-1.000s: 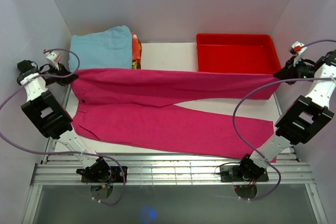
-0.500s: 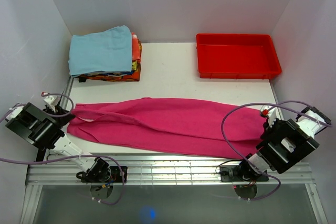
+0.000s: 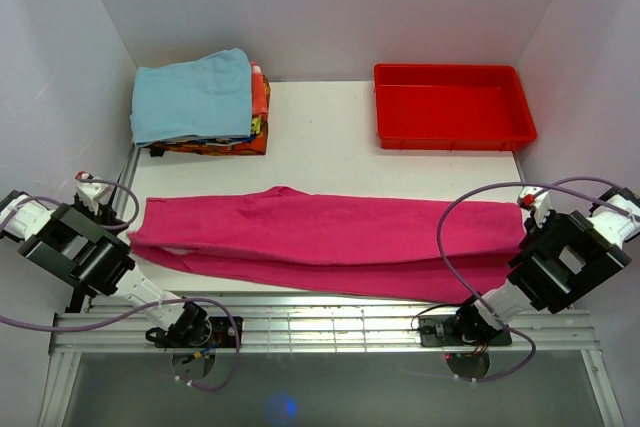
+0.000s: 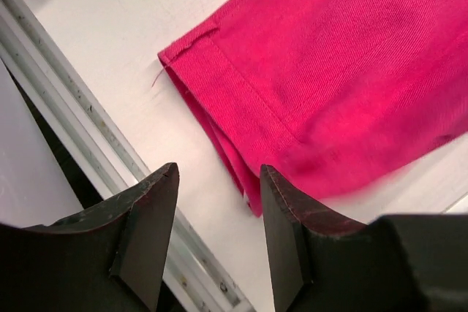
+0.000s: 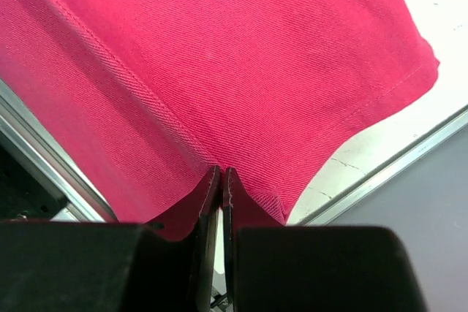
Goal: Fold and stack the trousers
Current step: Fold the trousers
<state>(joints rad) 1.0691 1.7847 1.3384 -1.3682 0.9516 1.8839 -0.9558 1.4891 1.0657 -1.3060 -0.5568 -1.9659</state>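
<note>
The magenta-pink trousers (image 3: 330, 237) lie folded lengthwise in a long band across the near part of the white table. My left gripper (image 3: 118, 215) is open and empty just off their left end. In the left wrist view its jaws (image 4: 219, 173) stand apart over bare table, with the waist-end corner of the trousers (image 4: 329, 71) just beyond them. My right gripper (image 3: 525, 209) is at the right end. In the right wrist view it (image 5: 221, 172) is shut on the trousers (image 5: 219, 56) near the leg hem.
A light blue folded cloth (image 3: 192, 94) tops a stack of colourful clothes (image 3: 258, 117) at the back left. A rigid red tray (image 3: 450, 72) stands at the back right. A metal rail (image 3: 320, 322) runs along the near edge; side walls stand close to both arms.
Both arms pulled the raised trouser half toward the near edge and laid it over the other. The left gripper has let go and opened; both arms shifted slightly outward.
</note>
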